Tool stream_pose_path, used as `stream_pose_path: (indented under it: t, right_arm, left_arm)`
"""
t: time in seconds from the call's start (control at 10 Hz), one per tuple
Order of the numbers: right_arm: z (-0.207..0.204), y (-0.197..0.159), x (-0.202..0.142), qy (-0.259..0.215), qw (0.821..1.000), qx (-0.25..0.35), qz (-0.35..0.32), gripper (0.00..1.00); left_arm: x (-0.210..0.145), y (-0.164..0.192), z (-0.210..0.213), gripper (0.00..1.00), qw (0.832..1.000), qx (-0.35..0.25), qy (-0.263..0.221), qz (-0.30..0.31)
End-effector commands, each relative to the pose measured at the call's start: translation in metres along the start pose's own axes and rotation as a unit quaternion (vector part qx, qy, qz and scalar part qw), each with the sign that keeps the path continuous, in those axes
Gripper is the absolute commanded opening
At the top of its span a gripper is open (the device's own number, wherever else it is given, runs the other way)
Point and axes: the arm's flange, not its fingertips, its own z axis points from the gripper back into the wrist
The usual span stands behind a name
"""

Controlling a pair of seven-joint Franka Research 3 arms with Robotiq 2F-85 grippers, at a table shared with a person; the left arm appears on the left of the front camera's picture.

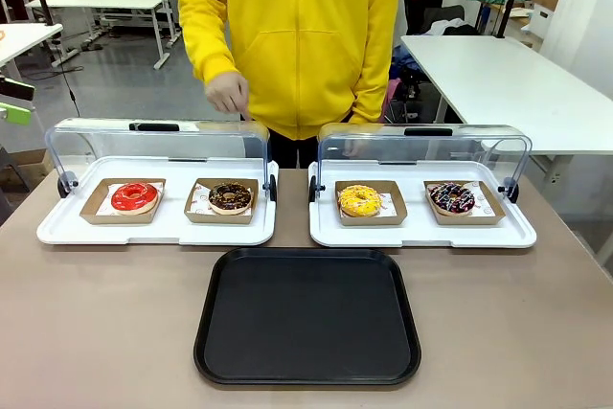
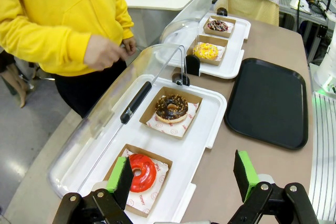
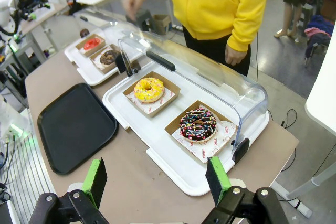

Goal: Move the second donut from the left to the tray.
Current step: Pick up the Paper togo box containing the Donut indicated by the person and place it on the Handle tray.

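Observation:
The second donut from the left (image 1: 230, 197) (image 2: 171, 108) (image 3: 108, 57) is dark chocolate-glazed with light sprinkles and lies in a small brown cardboard tray on the left white tray. The black tray (image 1: 307, 316) (image 2: 268, 102) (image 3: 75, 125) lies bare at the near middle of the table. My left gripper (image 2: 184, 176) is open, high above the table's left end, over the edge of the white tray beside the red donut (image 2: 140, 172). My right gripper (image 3: 156, 178) is open too, high over the table's right end. A person's hand (image 1: 228, 93) hovers behind the left lid.
Two white trays (image 1: 158, 227) (image 1: 421, 232) stand side by side with their clear domed lids (image 1: 158, 146) (image 1: 421, 150) swung up. They hold a red donut (image 1: 134, 197), a yellow donut (image 1: 360, 200) and a dark drizzled donut (image 1: 452, 198). A person in yellow stands at the far edge.

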Motion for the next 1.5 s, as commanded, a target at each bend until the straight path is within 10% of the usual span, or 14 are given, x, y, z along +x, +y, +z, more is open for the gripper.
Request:
stream_pose_path:
  t: [0.0,1.4]
  right_arm:
    - [0.0005,-0.0025,0.0034,-0.014,1.0,0.002,0.012,1.0]
    - [0.0005,-0.0025,0.0034,-0.014,1.0,0.002,0.012,1.0]
  left_arm:
    - [0.0029,0.0021,-0.0012,1.0,1.0,0.0,-0.01,-0.001]
    - [0.0029,0.0021,-0.0012,1.0,1.0,0.0,-0.01,-0.001]
